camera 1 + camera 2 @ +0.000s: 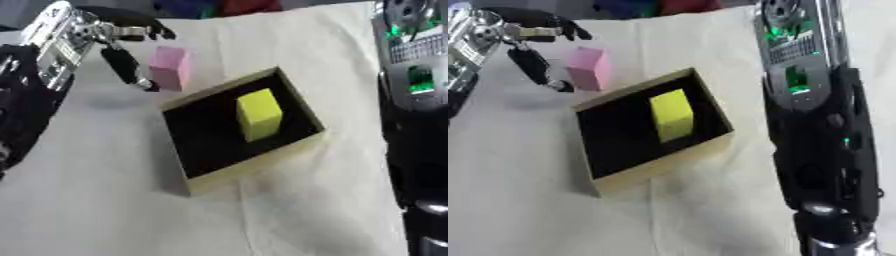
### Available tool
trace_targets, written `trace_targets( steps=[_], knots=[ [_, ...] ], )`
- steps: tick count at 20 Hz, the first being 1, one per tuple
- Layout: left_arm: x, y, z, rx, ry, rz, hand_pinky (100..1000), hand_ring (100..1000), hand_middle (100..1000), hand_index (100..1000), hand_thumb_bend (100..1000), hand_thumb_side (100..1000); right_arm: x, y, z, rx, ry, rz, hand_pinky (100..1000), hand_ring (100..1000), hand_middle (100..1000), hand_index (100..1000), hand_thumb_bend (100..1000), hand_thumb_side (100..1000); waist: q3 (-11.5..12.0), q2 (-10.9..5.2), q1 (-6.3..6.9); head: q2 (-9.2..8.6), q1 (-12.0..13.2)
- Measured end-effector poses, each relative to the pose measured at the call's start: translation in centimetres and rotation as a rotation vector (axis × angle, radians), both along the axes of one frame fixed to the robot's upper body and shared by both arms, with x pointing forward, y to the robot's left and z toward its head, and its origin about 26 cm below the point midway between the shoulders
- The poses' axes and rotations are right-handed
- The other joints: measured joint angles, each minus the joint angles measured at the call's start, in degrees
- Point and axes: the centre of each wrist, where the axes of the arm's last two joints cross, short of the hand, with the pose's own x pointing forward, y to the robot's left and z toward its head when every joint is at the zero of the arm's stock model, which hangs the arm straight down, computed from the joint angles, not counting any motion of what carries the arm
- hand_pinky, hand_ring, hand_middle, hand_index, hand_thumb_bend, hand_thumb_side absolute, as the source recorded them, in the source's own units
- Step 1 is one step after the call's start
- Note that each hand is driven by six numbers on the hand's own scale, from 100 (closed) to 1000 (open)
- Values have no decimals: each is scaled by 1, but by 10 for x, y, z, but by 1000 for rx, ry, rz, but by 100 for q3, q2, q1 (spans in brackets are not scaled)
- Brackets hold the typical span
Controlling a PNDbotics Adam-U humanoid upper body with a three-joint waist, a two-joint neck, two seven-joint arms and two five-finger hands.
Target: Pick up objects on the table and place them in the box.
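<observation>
Pink and upright, a block [170, 67] stands on the cloth-covered table [289, 210] just beyond the far left corner of the box [229, 176], and we see the left robot hand [122, 47] spread around it. One dark finger [122, 64] hangs down along the block's left side, its tip close to the block's lower edge; we cannot tell whether it touches. The other fingers reach out above and behind the block's top, uncurled, with nothing pinched between them. The block rests on the table, not lifted.

Beside it, the box sits askew, shallow and rectangular, with tan walls and a black inside. We find a yellow block [259, 114] already in it, standing on end toward the far right part of the floor, apart from the walls as far as we can make out.

Along the right edge, the robot's right arm [815, 125] fills the view, black with silver parts and small green lights, hanging over the table's right side, well apart from the box. Its robot hand does not show clearly in either view, so we cannot tell how its fingers stand.
</observation>
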Motion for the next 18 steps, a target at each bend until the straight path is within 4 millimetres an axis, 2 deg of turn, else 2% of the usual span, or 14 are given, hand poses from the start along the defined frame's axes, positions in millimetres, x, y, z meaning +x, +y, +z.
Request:
trace_targets(
  steps=[5, 8, 12, 15, 17, 18],
  knots=[
    [4, -1, -5, -17, -3, 2, 889, 869, 862, 1000, 444, 321, -1, -2, 1, 15, 1, 2, 788, 752, 764, 991, 100, 1000, -75, 91, 2, -77, 54],
    [6, 0, -6, -32, -11, 7, 849, 818, 784, 952, 396, 324, -1, -3, 2, 27, 1, 3, 788, 751, 763, 992, 100, 1000, -100, 126, 3, -112, 74],
    [7, 0, -7, -54, -28, 6, 766, 684, 589, 821, 315, 297, -1, -6, 2, 43, 5, -1, 787, 750, 762, 993, 100, 1000, -106, 141, 7, -117, 84],
    [7, 0, -7, -68, -34, 6, 734, 590, 491, 743, 250, 262, 0, -8, -1, 54, 16, -5, 787, 749, 761, 994, 100, 1000, -115, 141, 7, -117, 93],
    [7, 0, -7, -74, -41, 10, 687, 529, 435, 680, 189, 201, 0, -10, -2, 63, 20, -5, 786, 749, 761, 994, 100, 1000, -128, 141, 7, -117, 94],
    [6, 0, -6, -76, -47, 14, 634, 489, 396, 629, 163, 148, 1, -11, -3, 68, 22, -7, 786, 749, 760, 994, 100, 1000, -129, 140, 7, -117, 95]
  ],
)
